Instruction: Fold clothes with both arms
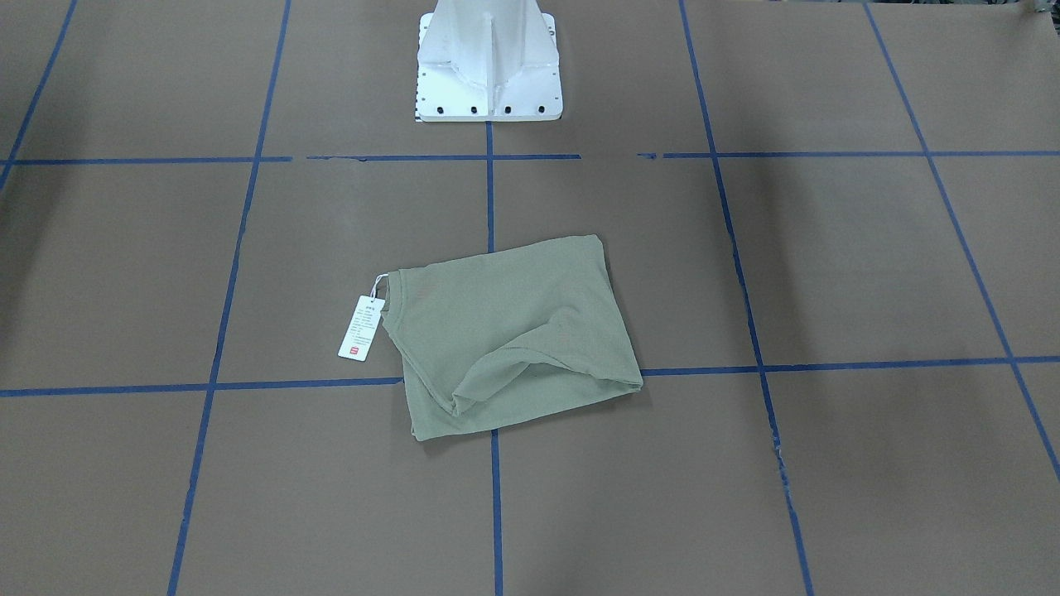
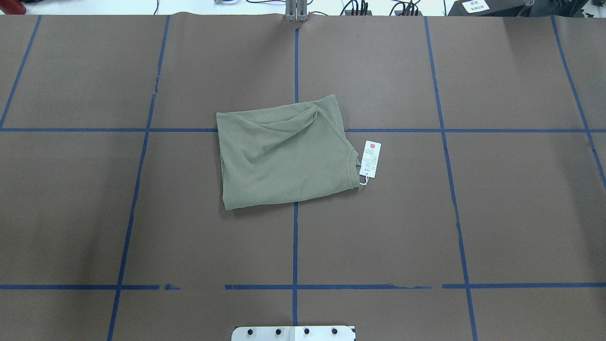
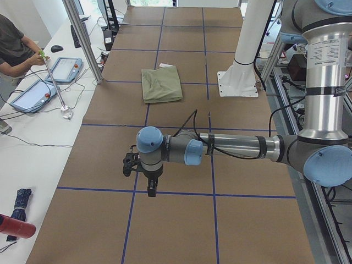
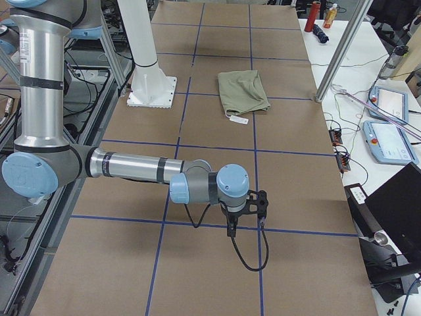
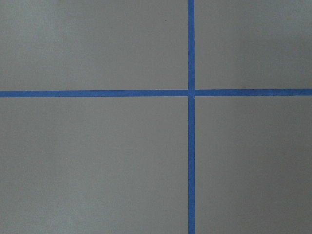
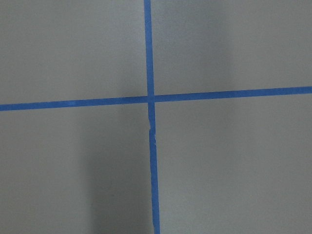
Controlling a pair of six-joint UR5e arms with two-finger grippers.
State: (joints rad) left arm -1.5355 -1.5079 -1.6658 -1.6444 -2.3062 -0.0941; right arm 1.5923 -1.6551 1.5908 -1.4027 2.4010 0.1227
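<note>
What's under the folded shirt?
Brown table cover with blue tape lines running beneath the shirt; their crossing is covered. Hang tag lies beside it, not under. Anything tucked beneath is hidden.

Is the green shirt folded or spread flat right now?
Folded: the shirt lies as a compact rectangle, no sleeves showing, a loose crease across the top layer, hang tag beside it.
</note>
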